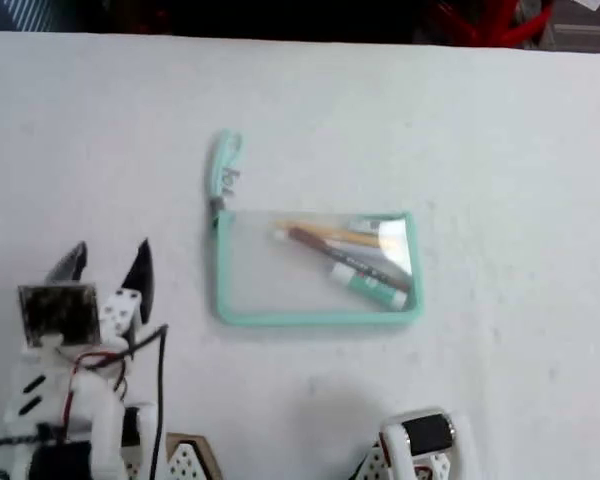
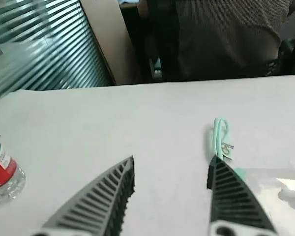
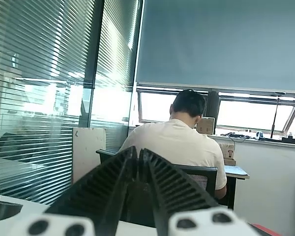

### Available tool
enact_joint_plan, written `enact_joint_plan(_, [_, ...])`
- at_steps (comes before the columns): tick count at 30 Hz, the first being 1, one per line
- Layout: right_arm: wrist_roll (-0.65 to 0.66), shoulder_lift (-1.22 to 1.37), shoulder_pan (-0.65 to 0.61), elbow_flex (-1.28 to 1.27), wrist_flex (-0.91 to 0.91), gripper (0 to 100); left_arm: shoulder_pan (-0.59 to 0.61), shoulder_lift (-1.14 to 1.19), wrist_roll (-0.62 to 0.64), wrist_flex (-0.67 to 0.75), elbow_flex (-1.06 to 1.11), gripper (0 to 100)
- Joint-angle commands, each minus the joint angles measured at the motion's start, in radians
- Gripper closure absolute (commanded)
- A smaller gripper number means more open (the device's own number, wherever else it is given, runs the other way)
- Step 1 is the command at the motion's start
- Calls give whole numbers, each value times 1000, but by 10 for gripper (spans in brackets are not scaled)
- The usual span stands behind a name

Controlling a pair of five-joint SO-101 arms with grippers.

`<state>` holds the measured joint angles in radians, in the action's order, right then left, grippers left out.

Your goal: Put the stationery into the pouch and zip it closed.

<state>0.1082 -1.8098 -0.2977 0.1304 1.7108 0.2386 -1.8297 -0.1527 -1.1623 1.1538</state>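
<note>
White table [image 1: 480, 150] — bottle [image 2: 1, 169] near left gripper [image 2: 173, 160].

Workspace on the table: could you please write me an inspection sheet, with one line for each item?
Surface: white table.
Job's things: clear pouch with mint trim, lying flat; pens inside it; zipper state unclear.
Clutter: bottle standing on the table.
Grippers: left gripper open, beside the pouch; right gripper shut, pointing into the room.
Cables: black and red wires behind the left gripper.
Surroundings: window blinds.
</note>
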Motion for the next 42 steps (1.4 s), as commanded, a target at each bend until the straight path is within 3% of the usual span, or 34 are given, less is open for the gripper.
enact_joint_plan(1, [-11, 5, 10, -3, 2, 977, -39, 1, 31, 83, 130, 751])
enact_joint_plan(4, [-11, 5, 10, -3, 2, 977, -131, 1, 97, 144, 301, 751])
enact_joint_plan(7, [-11, 5, 12, -3, 2, 977, -200, 2, 49, 207, 419, 752])
enact_joint_plan(12, [-6, 4, 10, -37, 5, 977, -153, 2, -104, 87, 457, 752])
enact_joint_plan(22, [-3, 4, 7, -609, -16, 977, -120, 2, -109, 69, 531, 752])
enact_joint_plan(29, [-3, 5, 8, -1091, -320, 977, -122, 2, -109, -32, 539, 767])
enact_joint_plan(34, [-2, 5, 10, -1438, -611, 978, -124, 2, -109, -21, 539, 983])
enact_joint_plan(42, [-2, 10, 45, -1823, -857, 980, -116, 4, -109, -48, 539, 976])
